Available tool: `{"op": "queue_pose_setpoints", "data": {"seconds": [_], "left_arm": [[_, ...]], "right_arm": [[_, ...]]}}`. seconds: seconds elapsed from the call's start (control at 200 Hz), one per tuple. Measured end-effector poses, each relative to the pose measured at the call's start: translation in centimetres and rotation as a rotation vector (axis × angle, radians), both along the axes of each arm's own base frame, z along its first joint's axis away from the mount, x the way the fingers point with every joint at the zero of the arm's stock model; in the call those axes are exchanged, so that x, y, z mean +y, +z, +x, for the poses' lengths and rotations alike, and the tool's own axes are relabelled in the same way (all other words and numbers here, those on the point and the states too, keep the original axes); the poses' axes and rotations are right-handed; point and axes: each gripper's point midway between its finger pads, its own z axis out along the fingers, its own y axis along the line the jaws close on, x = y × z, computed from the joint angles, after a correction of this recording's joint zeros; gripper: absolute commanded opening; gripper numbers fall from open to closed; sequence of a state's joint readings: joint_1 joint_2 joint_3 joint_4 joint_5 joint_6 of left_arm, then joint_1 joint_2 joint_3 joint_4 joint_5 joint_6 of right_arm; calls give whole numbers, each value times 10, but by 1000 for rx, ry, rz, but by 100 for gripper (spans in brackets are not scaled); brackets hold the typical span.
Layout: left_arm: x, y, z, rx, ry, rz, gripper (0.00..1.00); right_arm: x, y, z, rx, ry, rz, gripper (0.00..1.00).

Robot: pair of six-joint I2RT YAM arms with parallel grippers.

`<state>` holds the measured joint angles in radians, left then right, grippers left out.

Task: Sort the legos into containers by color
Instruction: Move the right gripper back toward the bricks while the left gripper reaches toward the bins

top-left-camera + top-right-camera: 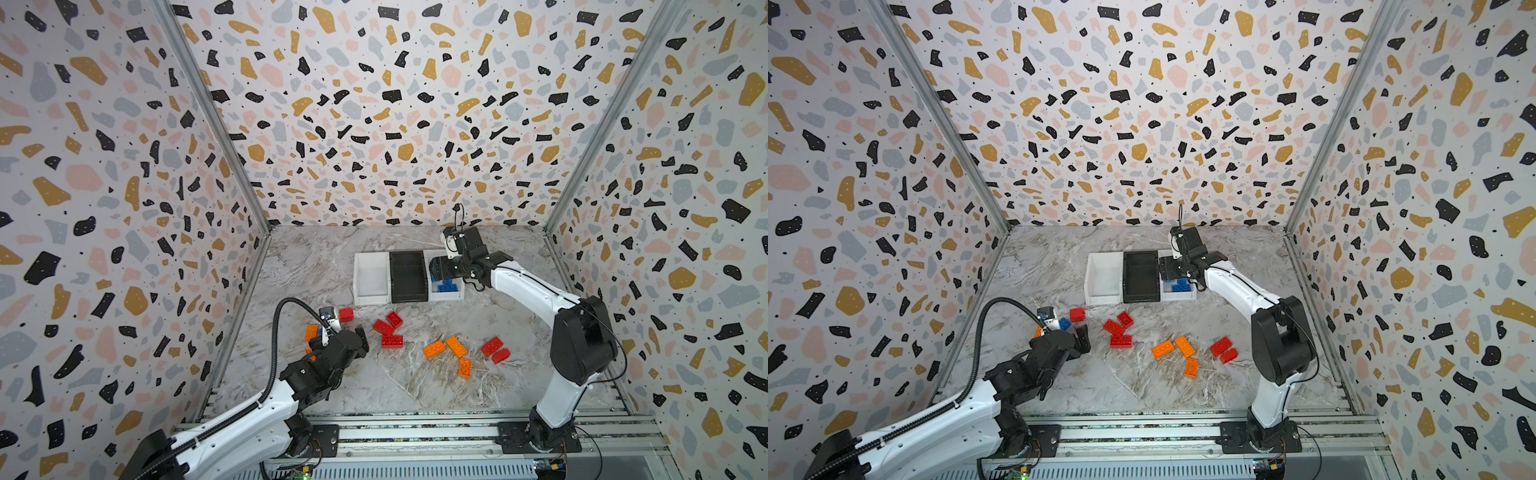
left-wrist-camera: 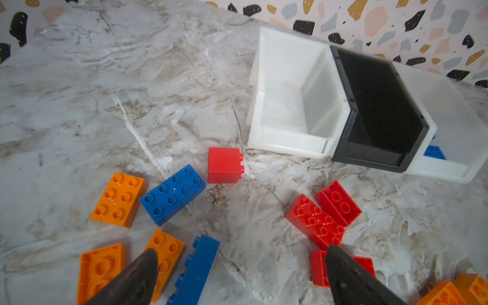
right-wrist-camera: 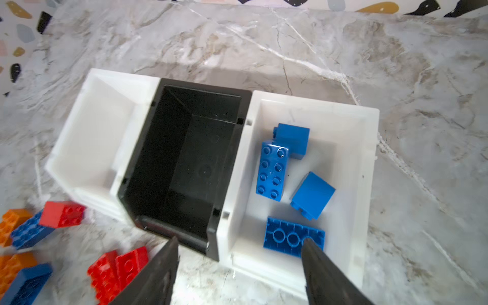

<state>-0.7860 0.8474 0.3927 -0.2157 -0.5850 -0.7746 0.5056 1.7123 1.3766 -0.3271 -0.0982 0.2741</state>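
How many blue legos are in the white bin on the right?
4, all in the white bin: a square brick nearest the back wall, a studs-up oblong against it, a tipped square brick, and an upside-down oblong nearest the front. More could lie hidden underneath.

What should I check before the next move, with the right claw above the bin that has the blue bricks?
1. Right claw open and empty: ok.
2. White bin below it holds only blue bricks: ok, four show.
3. Black bin and other white bin free for red and orange: ok, both empty.
4. Left claw open, holding nothing: ok.
5. Every blue brick binned: not ok; two loose blue bricks lie on the marble table near the left claw.
6. Which empty bin takes red: cannot tell.
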Motion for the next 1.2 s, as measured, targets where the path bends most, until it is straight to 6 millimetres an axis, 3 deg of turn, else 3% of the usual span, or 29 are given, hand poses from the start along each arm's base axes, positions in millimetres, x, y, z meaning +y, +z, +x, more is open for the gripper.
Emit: {"op": "queue_pose_setpoints", "data": {"seconds": [0.16, 0.365, 0.576, 0.751, 1.011, 1.201], "left_arm": [[-2, -25, -4, 81, -16, 43, 89], [0, -46, -2, 149, -11, 64, 82], [1, -62, 3, 195, -11, 52, 71], [-2, -63, 5, 195, -23, 36, 71], [-1, -68, 6, 192, -19, 38, 71], [5, -87, -5, 252, -23, 60, 68]], "right_arm": [[9, 21, -50, -34, 66, 41, 77], [3, 9, -89, -3, 92, 54, 78], [-7, 14, -103, -14, 79, 70, 78], [-12, 24, -107, -39, 70, 85, 78], [-15, 12, -111, -15, 62, 69, 79], [-13, 14, -114, -15, 69, 74, 79]]}}
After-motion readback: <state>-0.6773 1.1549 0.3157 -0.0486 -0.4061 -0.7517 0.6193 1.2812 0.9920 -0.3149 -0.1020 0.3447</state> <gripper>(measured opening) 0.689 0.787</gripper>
